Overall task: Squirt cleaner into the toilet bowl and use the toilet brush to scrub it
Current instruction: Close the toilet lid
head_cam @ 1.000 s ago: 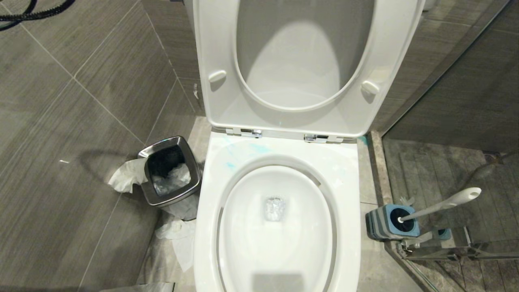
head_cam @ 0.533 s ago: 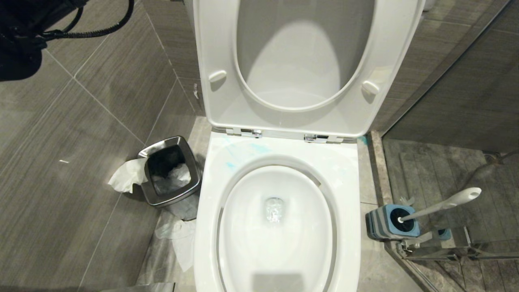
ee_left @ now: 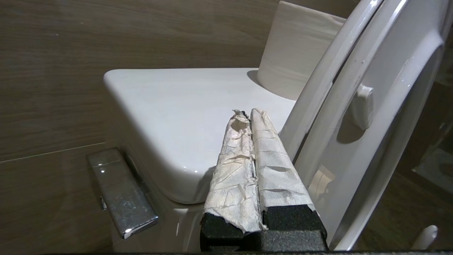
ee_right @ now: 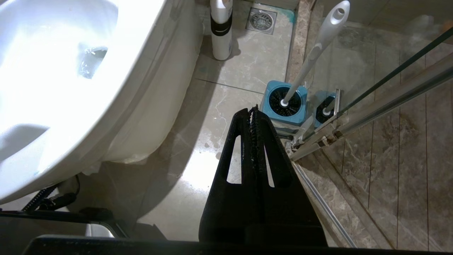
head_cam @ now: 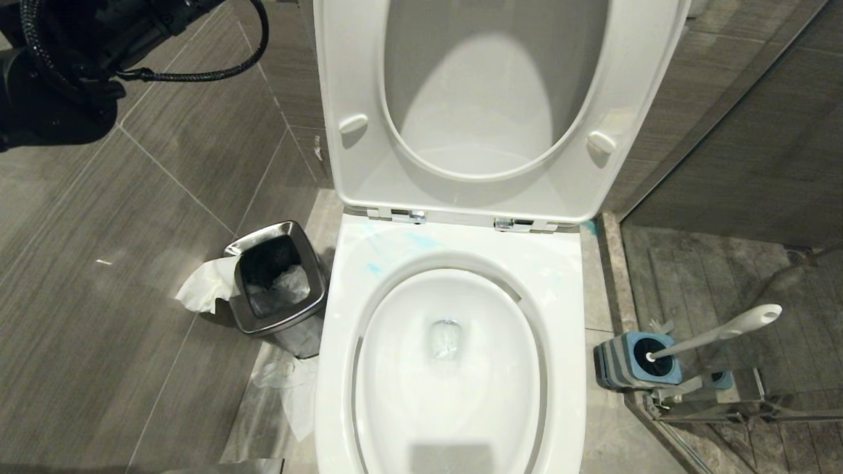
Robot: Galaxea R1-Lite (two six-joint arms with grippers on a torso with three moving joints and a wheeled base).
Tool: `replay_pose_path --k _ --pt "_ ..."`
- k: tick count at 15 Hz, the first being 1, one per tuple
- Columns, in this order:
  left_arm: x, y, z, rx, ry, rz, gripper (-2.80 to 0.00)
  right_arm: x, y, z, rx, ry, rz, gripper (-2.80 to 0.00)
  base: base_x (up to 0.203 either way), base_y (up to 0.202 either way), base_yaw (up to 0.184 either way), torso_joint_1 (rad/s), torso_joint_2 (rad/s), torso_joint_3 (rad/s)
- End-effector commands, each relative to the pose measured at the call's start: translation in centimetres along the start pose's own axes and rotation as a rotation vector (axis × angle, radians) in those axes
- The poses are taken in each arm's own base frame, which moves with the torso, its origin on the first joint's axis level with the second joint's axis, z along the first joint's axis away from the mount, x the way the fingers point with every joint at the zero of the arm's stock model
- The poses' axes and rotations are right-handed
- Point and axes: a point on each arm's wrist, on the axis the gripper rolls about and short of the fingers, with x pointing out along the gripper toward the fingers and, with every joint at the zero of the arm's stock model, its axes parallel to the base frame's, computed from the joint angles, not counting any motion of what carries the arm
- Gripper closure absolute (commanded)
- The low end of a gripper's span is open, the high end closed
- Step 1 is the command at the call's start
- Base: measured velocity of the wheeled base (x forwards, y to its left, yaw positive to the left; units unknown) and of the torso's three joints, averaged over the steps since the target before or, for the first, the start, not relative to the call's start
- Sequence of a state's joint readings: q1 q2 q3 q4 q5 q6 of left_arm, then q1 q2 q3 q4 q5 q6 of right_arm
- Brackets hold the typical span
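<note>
The white toilet bowl fills the middle of the head view, seat and lid raised. Turquoise smears of cleaner streak the back of its rim. The toilet brush stands in its blue-and-grey holder on the floor to the right. My left arm reaches in at the upper left. Its tape-wrapped left gripper is shut and empty, pointing over the tank top beside the raised lid. The right gripper, shut and empty, hangs over the floor just short of the toilet brush.
A steel bin with crumpled paper stands left of the bowl. A paper roll sits on the tank, and a chrome flush plate is on its side. A white bottle stands by the floor drain. A glass shower door rail runs next to the holder.
My left arm has come into the head view at the upper left and pushed further in. The toilet, brush and right arm have not moved.
</note>
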State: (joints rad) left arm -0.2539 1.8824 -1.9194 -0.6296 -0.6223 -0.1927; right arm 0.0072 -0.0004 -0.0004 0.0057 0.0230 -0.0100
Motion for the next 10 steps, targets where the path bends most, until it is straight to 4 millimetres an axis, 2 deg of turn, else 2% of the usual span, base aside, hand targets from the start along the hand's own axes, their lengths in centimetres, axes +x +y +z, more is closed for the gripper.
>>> replay_pose_path --k 1,10 --pt "0.3 -0.2 -0.4 0.012 0.000 -0.006 0.00 0.0 0.0 0.0 -0.001 0.000 0.000 0.00 0.000 0.000 0.000 0.000 0.00 0.000" --pt "1.1 -0.6 -1.7 0.041 0.015 0.078 0.00 0.0 0.0 0.0 0.001 0.001 0.000 0.00 0.000 0.000 0.000 0.000 0.00 0.000"
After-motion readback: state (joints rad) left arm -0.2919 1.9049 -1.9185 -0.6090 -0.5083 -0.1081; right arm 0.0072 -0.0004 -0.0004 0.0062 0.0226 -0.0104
